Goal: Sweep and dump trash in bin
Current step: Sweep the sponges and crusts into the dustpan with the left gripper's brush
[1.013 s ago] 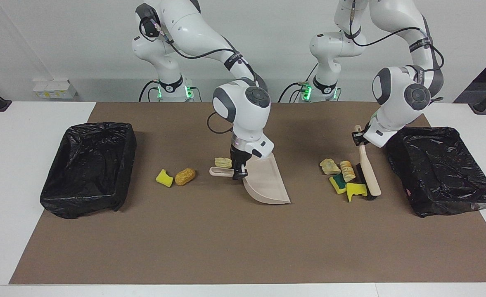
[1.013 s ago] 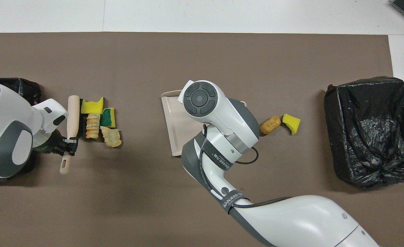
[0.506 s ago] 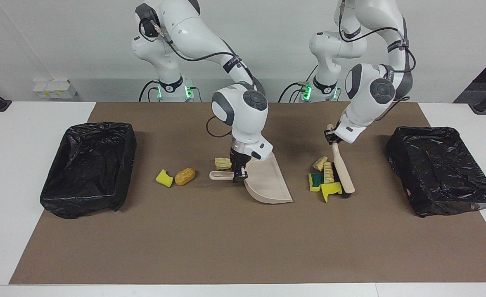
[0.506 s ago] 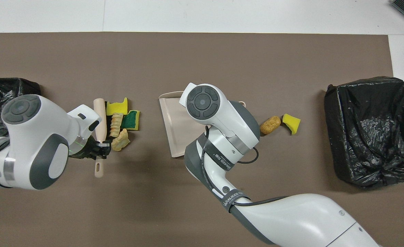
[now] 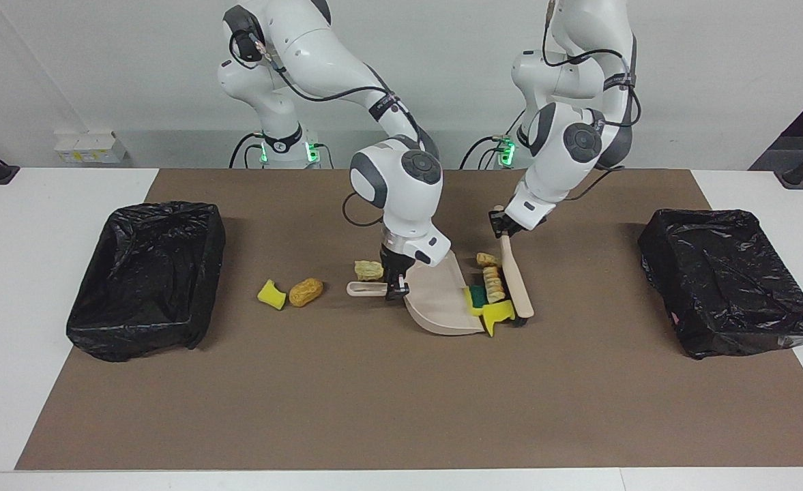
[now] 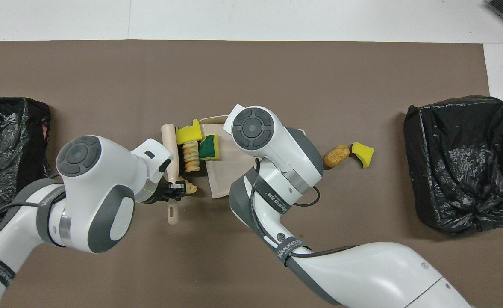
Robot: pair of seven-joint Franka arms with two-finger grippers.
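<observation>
My right gripper point(image 5: 394, 286) is shut on the handle of the beige dustpan point(image 5: 442, 300), which rests mid-mat with its mouth toward the left arm's end. My left gripper point(image 5: 503, 228) is shut on the brush point(image 5: 518, 283) handle, bristles down on the mat. The brush presses a pile of trash against the pan's lip: a yellow sponge scrap point(image 6: 188, 133), a green-faced sponge point(image 6: 210, 147) partly on the lip, a ridged bread lump point(image 6: 190, 156) and a tan lump point(image 6: 190, 187). More trash lies toward the right arm's end: a tan lump point(image 5: 368, 269), a brown bread lump point(image 5: 305, 291) and a yellow sponge point(image 5: 271, 293).
A black bag-lined bin point(image 5: 145, 273) stands at the right arm's end of the brown mat, and another bin point(image 5: 728, 279) at the left arm's end. In the overhead view the right arm's wrist point(image 6: 255, 128) covers the dustpan handle.
The left arm has swept the brush and the trash pile along the mat from beside its bin up to the dustpan's lip. The dustpan has barely moved.
</observation>
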